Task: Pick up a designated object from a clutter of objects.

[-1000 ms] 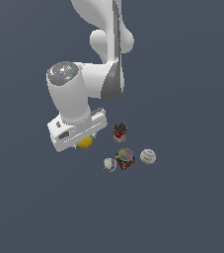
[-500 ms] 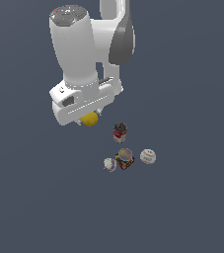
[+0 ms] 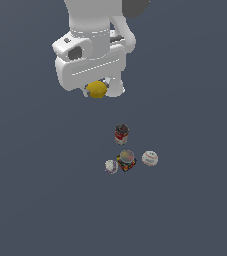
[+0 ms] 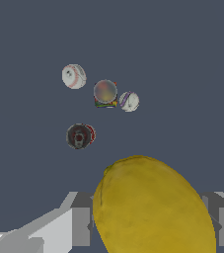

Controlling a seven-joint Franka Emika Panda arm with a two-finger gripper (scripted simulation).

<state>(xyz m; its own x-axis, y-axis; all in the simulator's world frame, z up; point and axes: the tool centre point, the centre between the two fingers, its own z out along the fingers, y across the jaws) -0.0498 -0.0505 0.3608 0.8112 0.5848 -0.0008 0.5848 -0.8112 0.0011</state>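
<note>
High above the clutter [image 3: 127, 152], the gripper [image 3: 97, 92] pinches the lemon [image 4: 150, 207] between closed-in fingers [image 4: 81, 225], seemingly off-centre, so its rounded skin could slip free.

Plain, even slate-grey ground [image 3: 195, 210] across both views; flat, soft light; faint small shadows only

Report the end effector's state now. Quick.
End effector: closed on the lemon, held up clear of the can and balls.
</note>
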